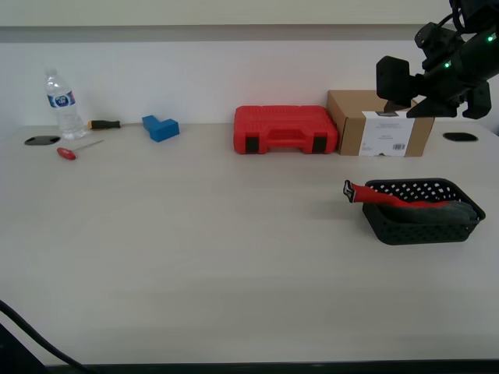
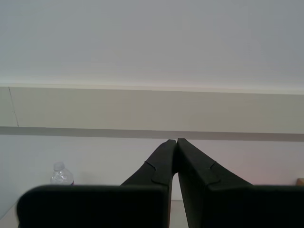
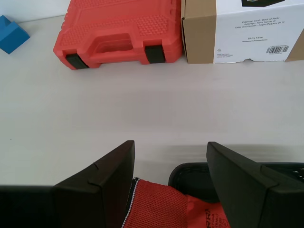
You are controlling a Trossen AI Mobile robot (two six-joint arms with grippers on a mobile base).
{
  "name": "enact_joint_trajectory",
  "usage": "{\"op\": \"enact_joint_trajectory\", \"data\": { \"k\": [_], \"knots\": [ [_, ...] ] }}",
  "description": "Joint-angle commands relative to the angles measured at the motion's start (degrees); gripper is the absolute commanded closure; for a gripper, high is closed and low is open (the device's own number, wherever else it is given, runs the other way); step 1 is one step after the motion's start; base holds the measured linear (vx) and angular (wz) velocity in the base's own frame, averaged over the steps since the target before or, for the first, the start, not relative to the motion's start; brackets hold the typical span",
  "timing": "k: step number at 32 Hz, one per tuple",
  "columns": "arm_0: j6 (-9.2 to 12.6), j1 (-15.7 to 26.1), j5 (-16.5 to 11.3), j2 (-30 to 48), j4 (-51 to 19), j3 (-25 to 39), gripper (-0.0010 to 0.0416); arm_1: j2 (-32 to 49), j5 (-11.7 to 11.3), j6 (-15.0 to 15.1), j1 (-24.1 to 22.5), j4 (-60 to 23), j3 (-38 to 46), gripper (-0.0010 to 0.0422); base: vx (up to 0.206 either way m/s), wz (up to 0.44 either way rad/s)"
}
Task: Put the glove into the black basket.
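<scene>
The red glove (image 1: 390, 198) lies in the black basket (image 1: 421, 226) at the exterior view's right. Its black-trimmed cuff hangs out over the basket's rim on the side toward the exterior view's left. In the first wrist view the glove's cuff (image 3: 161, 209) and the basket's rim (image 3: 190, 172) lie just below my first gripper (image 3: 171, 147), which is open and empty above them. A black arm (image 1: 444, 66) is raised high above and behind the basket. My second gripper (image 2: 176, 140) is shut and empty, pointing at the wall.
A red tool case (image 1: 284, 128) and a cardboard box (image 1: 378, 125) stand at the back of the table. A blue block (image 1: 161, 127), two screwdrivers (image 1: 104, 124) and a water bottle (image 1: 62, 105) are at the back on the exterior view's left.
</scene>
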Motion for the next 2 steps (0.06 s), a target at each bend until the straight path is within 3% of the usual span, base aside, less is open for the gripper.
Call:
{"op": "enact_joint_trajectory", "data": {
  "k": [1, 2],
  "knots": [
    [0.07, 0.04, -0.13, 0.04, 0.15, 0.02, 0.0195, 0.02, -0.02, -0.09, -0.02, 0.31, 0.02, 0.0412, 0.0, 0.0],
    [0.07, 0.04, -0.13, 0.04, 0.13, 0.02, 0.0196, 0.02, -0.02, -0.09, -0.02, 0.31, 0.02, 0.0412, 0.0, 0.0]
  ]
}}
